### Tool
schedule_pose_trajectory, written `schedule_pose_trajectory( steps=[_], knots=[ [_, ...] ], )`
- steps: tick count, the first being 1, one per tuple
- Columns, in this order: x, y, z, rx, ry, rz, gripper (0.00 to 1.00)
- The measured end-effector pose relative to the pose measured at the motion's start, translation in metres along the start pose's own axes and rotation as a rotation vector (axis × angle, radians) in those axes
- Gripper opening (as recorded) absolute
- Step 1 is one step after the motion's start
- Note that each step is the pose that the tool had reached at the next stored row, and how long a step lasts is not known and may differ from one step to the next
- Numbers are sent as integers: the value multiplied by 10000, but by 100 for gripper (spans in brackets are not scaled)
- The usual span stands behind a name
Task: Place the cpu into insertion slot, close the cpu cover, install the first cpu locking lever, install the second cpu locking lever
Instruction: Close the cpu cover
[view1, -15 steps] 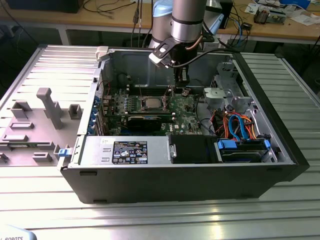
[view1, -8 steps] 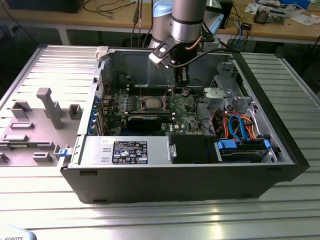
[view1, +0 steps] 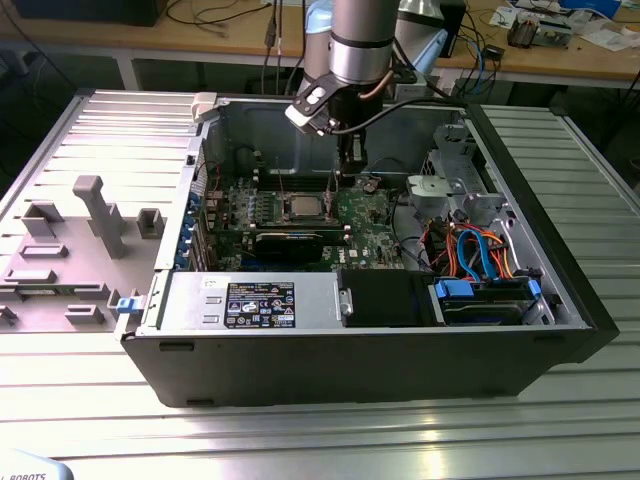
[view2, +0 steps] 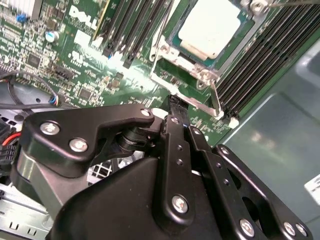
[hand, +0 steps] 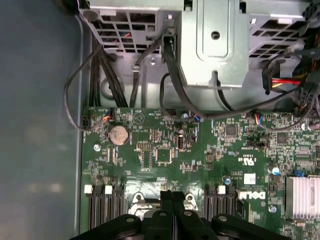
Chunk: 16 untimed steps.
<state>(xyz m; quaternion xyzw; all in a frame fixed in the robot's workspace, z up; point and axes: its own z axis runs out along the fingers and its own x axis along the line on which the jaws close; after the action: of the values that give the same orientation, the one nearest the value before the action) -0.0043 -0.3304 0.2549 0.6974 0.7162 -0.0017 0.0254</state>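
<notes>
**First spotter:** Since your gripper hangs low inside the case, note where the cpu lies from it. It is toward the exterior view's left and a little nearer that camera, just beside the fingers and not under them.

**Second spotter:** Agreed. In the second wrist view the cpu sits flat in the insertion slot with its silver top up. The silvery frame along its edge looks like the cpu cover. It appears to lie down around the chip, though I cannot tell whether it is fully seated.

**First spotter:** Your fingers are pressed together in both wrist views, and nothing shows between them. The tips stand over the green board at the socket's edge, between two banks of black memory slots.

**Second spotter:** What matters for you is the thin wire locking lever. Its long axis runs along the side of the socket, from the corner of the frame out toward the board's edge. Its free end comes just beside your gripper. I cannot tell whether tip and wire are touching.

**First spotter:** I judge that lever is not yet latched. In the exterior view two thin wires rise on either side of the socket, and your gripper is next to the one on the exterior view's right.
</notes>
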Motion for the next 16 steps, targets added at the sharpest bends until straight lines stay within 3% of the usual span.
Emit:
schedule_pose_trajectory(
  steps=[10,16],
  knots=[
    [6,-225,-8,0,0,0,12],
    [7,-280,-10,0,0,-1,12]
  ],
)
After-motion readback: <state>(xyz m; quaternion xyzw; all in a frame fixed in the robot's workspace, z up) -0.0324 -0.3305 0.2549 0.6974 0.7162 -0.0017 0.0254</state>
